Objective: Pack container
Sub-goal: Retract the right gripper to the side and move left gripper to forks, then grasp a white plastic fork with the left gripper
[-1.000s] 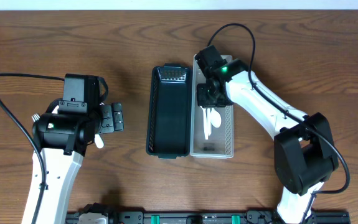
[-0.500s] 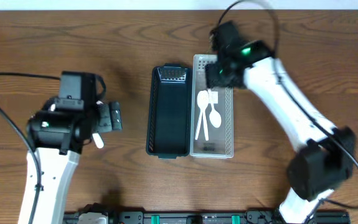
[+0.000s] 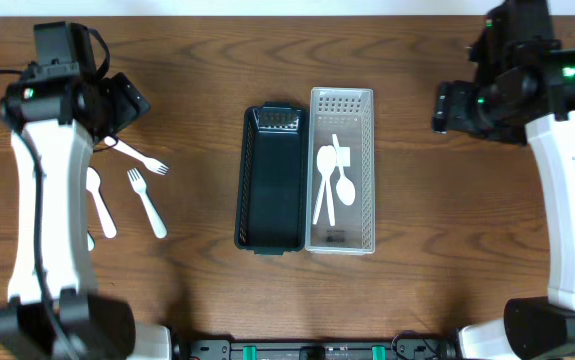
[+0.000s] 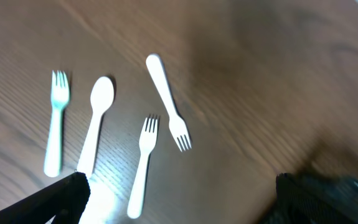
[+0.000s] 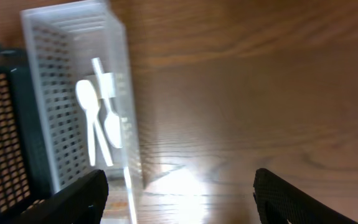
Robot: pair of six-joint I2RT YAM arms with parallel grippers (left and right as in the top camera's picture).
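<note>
Your clear tray (image 3: 342, 105) sits mid-table with white cutlery (image 3: 332, 185) inside, and the black tray (image 3: 272, 180) is just beside it at 9 o'clock. Loose forks (image 3: 148, 201) and a spoon (image 3: 98, 205) lie farther out at 9. Left gripper (image 4: 179, 199) and right gripper (image 5: 179, 193) both gape wide, holding nothing.

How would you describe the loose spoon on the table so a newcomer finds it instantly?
Start at the black container mid-table, then look left to the scattered white forks. Among them lies one spoon: only it ends in an oval bowl, not tines.
</note>
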